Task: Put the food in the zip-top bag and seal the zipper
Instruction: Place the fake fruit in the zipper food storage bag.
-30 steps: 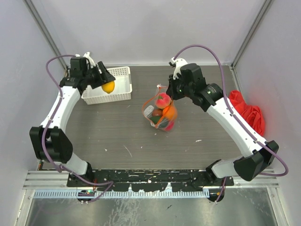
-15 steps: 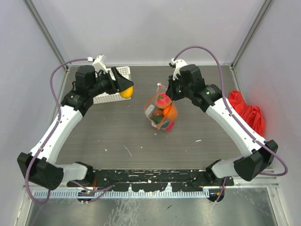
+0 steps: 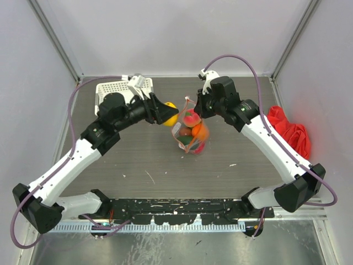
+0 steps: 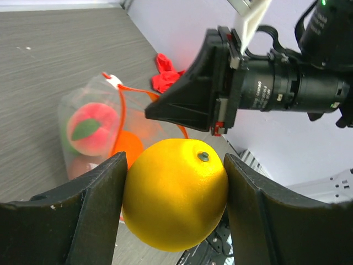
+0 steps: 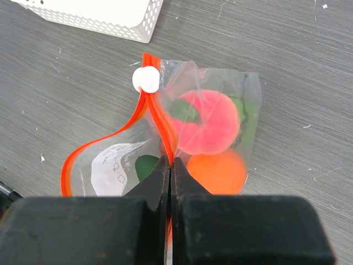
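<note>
My left gripper (image 3: 167, 113) is shut on a yellow toy fruit (image 3: 171, 112), also seen between the fingers in the left wrist view (image 4: 175, 193), held above the table just left of the zip-top bag (image 3: 189, 132). The clear bag stands open and holds a peach-pink fruit (image 5: 208, 122), an orange one (image 5: 216, 171) and green ones. My right gripper (image 5: 170, 165) is shut on the orange-red zipper strip (image 5: 160, 118) and holds the bag's mouth up. The white slider tab (image 5: 146, 79) sits at the strip's far end.
A white lattice basket (image 3: 117, 90) stands at the back left, behind my left arm. A red cloth (image 3: 291, 132) lies at the right edge. Grey walls close in the table on three sides.
My left gripper has carried the yellow fruit from the basket rightward across the table to just beside the bag's mouth. The right gripper has held the bag still.
</note>
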You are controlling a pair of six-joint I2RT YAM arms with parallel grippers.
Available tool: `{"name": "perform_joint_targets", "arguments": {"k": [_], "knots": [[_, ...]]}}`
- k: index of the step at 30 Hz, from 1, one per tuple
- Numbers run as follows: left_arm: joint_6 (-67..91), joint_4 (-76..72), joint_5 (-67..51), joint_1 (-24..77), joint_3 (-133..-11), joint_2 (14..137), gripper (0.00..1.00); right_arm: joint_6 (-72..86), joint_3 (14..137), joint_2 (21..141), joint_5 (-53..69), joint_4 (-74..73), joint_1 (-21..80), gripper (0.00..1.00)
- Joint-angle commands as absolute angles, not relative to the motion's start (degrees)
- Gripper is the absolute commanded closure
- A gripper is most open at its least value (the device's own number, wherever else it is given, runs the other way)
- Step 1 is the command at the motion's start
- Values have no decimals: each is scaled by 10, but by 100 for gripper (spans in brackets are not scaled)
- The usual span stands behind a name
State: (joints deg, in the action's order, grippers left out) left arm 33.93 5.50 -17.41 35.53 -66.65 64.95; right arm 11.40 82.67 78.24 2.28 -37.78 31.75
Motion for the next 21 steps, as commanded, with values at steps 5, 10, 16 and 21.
{"name": "perform_joint_targets", "arguments": {"k": [5,10,16,21], "knots": [[274,-68,-115,452,-652,690,62,126,834,760,32,-347,316,99],[233,-84,-81,481,-650,721,61,126,835,759,32,-349,316,100],[208,-90,-50,491,-645,763,54,126,838,760,35,-350,316,99],[203,-89,-29,491,-641,783,47,124,841,760,36,-352,316,99]]}}
